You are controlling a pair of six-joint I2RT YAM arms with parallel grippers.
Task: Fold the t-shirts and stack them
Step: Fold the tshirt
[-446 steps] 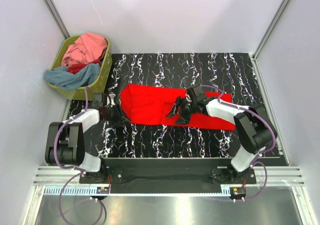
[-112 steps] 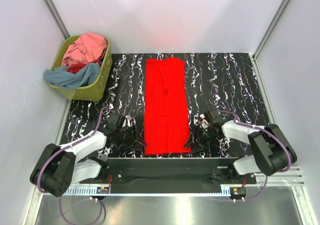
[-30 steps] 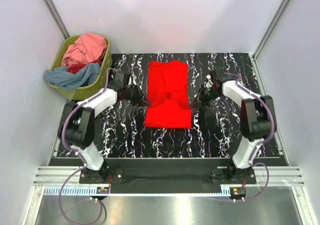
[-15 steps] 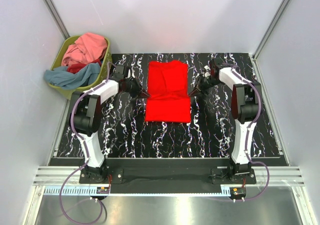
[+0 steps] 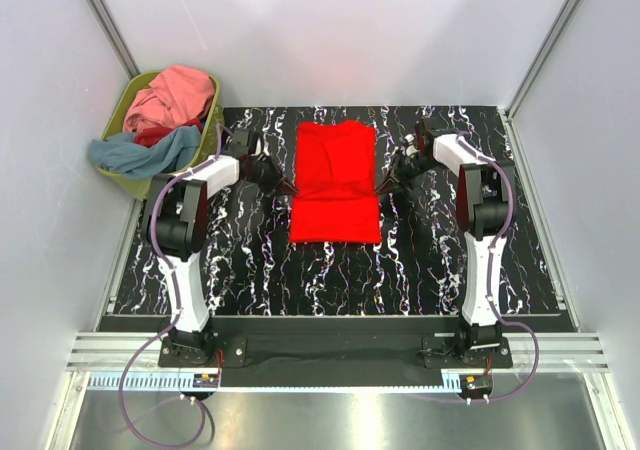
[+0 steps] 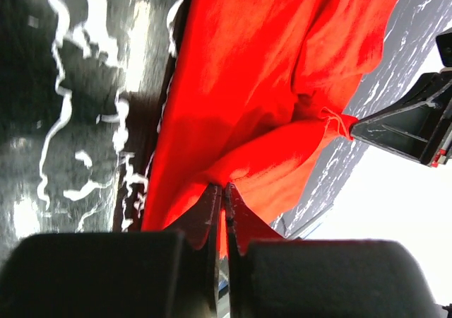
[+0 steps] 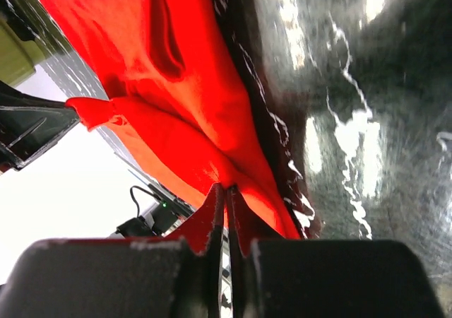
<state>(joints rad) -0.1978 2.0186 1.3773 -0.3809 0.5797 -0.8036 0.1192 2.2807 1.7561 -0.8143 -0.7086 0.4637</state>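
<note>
The table [image 5: 440, 260] is black with white marbling and takes up most of what I see from above, with pale walls on three sides. On it, in the middle and nearer the far edge than my bases, lies the red shirt [image 5: 335, 185], a neat upright rectangle, longer than it is wide, with its layers doubled over. Off the far left corner of the table stands the basket [image 5: 195, 175], olive green, well apart from the red shirt. A pink shirt [image 5: 182, 92] is heaped at the top of the basket, a grey-blue shirt [image 5: 140, 155] hangs over its near rim, and a scrap of dark red shirt [image 5: 160, 133] shows between the two. Both my arms reach far forward and turn inward toward the red shirt from either side. My left claw [image 5: 288, 186] is at its left edge, about midway along, and clenched on a pinch of the cloth. In the left wrist view the fingers [image 6: 205, 215] press together with the red fabric bunched at their tips. My right claw [image 5: 382, 186] mirrors it at the right edge, fingers [image 7: 244, 219] likewise closed tight on the hem. Between the two a low ridge of cloth runs across the red shirt, sitting above the flat layer beneath.
</note>
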